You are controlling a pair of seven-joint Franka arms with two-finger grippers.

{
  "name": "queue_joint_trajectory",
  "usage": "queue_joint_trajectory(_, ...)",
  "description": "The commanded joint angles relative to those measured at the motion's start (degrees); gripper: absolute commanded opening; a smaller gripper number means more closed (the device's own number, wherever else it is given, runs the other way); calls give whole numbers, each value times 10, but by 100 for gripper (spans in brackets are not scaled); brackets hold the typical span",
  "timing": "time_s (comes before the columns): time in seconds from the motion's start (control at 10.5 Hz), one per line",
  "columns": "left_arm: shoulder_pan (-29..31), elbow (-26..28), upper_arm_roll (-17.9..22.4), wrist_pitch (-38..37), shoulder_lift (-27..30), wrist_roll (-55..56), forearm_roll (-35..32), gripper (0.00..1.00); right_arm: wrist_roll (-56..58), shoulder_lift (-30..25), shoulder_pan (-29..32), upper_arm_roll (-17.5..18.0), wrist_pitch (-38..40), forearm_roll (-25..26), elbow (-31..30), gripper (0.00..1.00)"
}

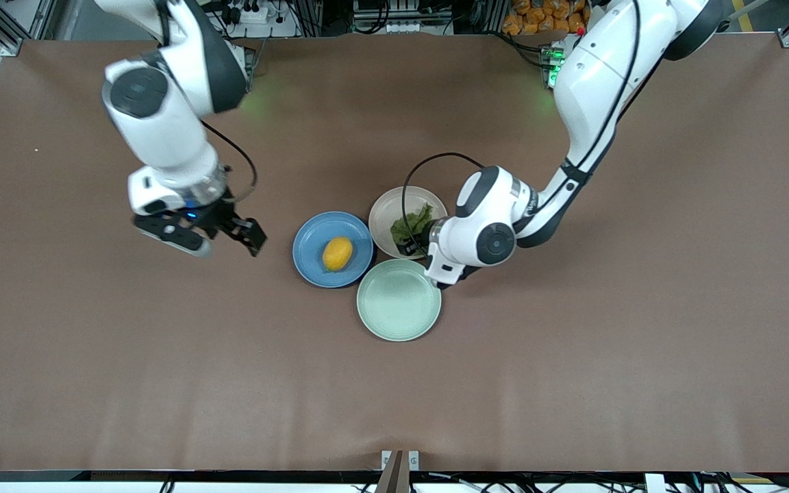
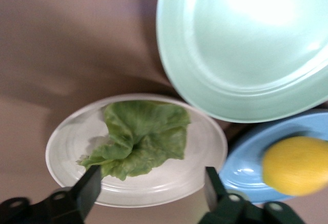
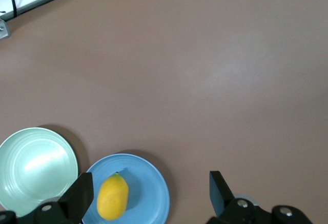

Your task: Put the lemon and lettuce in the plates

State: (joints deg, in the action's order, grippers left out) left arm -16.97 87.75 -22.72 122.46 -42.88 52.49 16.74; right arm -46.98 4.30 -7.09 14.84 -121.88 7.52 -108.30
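Nearest the bench's front edge we see the mint plate (image 1: 398,300). Farther in, the lemon (image 1: 337,253) lies on the blue plate (image 1: 312,241) and the lettuce (image 1: 411,226) on the beige plate (image 1: 387,209). The left gripper (image 2: 148,193) is spread empty, apparently just over that beige plate. The right gripper (image 1: 220,233) hangs agape and empty beside the blue plate, toward the right arm's end.
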Motion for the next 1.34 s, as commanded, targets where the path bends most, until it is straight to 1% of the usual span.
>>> queue_joint_trajectory(0.0, 56, 13, 5, -31, 47, -93, 1, 100, 77, -31, 41, 9, 58, -18, 21, 100)
queue_joint_trajectory(0.1, 75, 13, 7, -54, 70, -128, 0, 100, 120, -32, 56, 6, 84, -29, 42, 100)
queue_joint_trajectory(0.19, 107, 13, 8, -81, 95, -167, -17, 100, 150, -39, 72, 6, 110, -32, 58, 100)
queue_joint_trajectory(0.29, 125, 10, 7, -98, 120, -207, -48, 100, 186, -49, 86, 5, 131, -33, 64, 100)
queue_joint_trajectory(0.48, 159, 9, 7, -121, 171, -261, -106, 100, 255, -68, 89, -29, 164, -36, 69, 100)
queue_joint_trajectory(0.67, 195, 5, 8, -164, 230, -307, -156, 100, 332, -68, 89, -73, 226, -64, 110, 100)
queue_joint_trajectory(0.86, 236, -15, 4, -235, 265, -327, -163, 100, 347, -65, 90, -89, 259, -64, 141, 100)
queue_joint_trajectory(0.96, 247, -16, 4, -245, 291, -328, -164, 100, 357, -65, 91, -90, 262, -64, 145, 100)
queue_joint_trajectory(1.05, 248, -16, 8, -245, 313, -339, -166, 100, 359, -65, 89, -101, 263, -65, 150, 100)
queue_joint_trajectory(1.24, 249, -18, 22, -245, 322, -398, -185, 100, 360, -65, 87, -110, 263, -75, 155, 100)
